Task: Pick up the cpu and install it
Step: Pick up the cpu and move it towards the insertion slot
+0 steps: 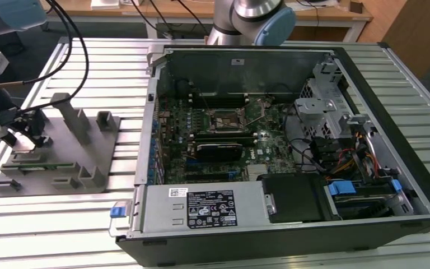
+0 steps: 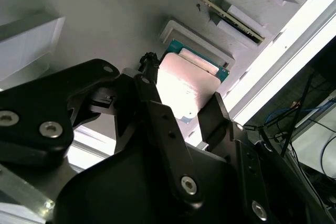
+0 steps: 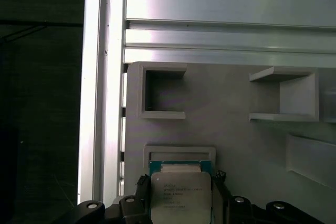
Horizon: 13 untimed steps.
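The claw (image 1: 22,140) is at the exterior view's left, about 9 o'clock from the open computer case (image 1: 394,112), sitting low over the grey plate (image 1: 51,185) on the slatted table (image 1: 65,224). In both wrist views the 2 black fingers (image 2: 157,114) flank the cpu (image 2: 186,85) and press on its 2 opposite edges, so it looks pinched. Its shiny top faces up and a thin green rim shows along 1 side. It sits right at a shallow raised pocket frame (image 3: 178,152) on the plate. I can't tell whether it's lifted clear or still resting in there.

In the first wrist view that pocket is close to the plate's outer edge, with the table's edge rail right beside it. There's another square pocket (image 3: 163,93) further along the same edge.

Room-wise, in the exterior view 2 tall upright blocks (image 1: 76,120) stand at roughly 3 o'clock from the claw, between it and the case. The plate's near edge is just beside the case wall, with a narrow strip of table between. The case side is off, and the socket (image 1: 226,119) on the green board (image 1: 275,140) is open from above, with cables and a metal bracket off at its 3 o'clock.
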{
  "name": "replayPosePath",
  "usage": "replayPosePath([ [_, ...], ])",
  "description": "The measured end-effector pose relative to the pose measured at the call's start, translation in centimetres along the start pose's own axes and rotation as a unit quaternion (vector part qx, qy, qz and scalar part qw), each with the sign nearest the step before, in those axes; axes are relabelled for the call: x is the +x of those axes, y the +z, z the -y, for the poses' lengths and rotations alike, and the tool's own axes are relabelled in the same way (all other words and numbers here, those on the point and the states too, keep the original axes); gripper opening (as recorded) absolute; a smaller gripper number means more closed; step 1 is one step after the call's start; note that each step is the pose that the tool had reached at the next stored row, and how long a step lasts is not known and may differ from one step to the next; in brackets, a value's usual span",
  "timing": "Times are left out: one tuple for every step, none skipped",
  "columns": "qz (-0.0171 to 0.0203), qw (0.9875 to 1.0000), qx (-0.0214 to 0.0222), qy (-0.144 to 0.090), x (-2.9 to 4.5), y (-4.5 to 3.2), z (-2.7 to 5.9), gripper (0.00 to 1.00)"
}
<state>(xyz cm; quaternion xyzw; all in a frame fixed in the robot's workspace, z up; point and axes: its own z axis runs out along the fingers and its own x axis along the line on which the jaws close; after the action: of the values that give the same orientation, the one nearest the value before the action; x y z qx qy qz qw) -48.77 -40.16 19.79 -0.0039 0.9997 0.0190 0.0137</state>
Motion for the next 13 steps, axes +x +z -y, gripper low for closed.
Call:
replayPosePath([
  [0.0000, 1.0000, 0.0000, 0.000, 0.00, 0.00, 0.00, 0.55],
  [0.0000, 1.0000, 0.0000, 0.000, 0.00, 0.00, 0.00, 0.55],
  [0.0000, 1.0000, 0.0000, 0.000, 0.00, -0.01, 0.00, 0.55],
  [-0.0001, 1.0000, 0.0000, 0.000, 0.00, -0.04, 0.00, 0.55],
  [-0.0003, 1.0000, 0.0002, 0.000, 0.01, -0.14, 0.00, 0.55],
  [-0.0001, 1.0000, 0.0001, 0.000, 0.00, -0.22, -0.01, 0.55],
  [0.0000, 1.0000, 0.0000, 0.000, -0.01, -0.31, -0.01, 0.55],
  [-0.0001, 1.0000, 0.0000, 0.000, -0.01, -0.44, -0.02, 0.55],
  [0.0000, 1.0000, 0.0000, 0.000, -0.01, -0.58, -0.02, 0.55],
  [0.0000, 1.0000, 0.0000, 0.000, -0.02, -0.73, -0.03, 0.55],
  [-0.0001, 1.0000, 0.0000, 0.000, -0.02, -0.91, -0.03, 0.55],
  [0.0000, 1.0000, 0.0000, 0.000, -0.03, -1.08, -0.04, 0.55],
  [0.0000, 1.0000, 0.0000, 0.000, -0.03, -1.25, -0.05, 0.55],
])
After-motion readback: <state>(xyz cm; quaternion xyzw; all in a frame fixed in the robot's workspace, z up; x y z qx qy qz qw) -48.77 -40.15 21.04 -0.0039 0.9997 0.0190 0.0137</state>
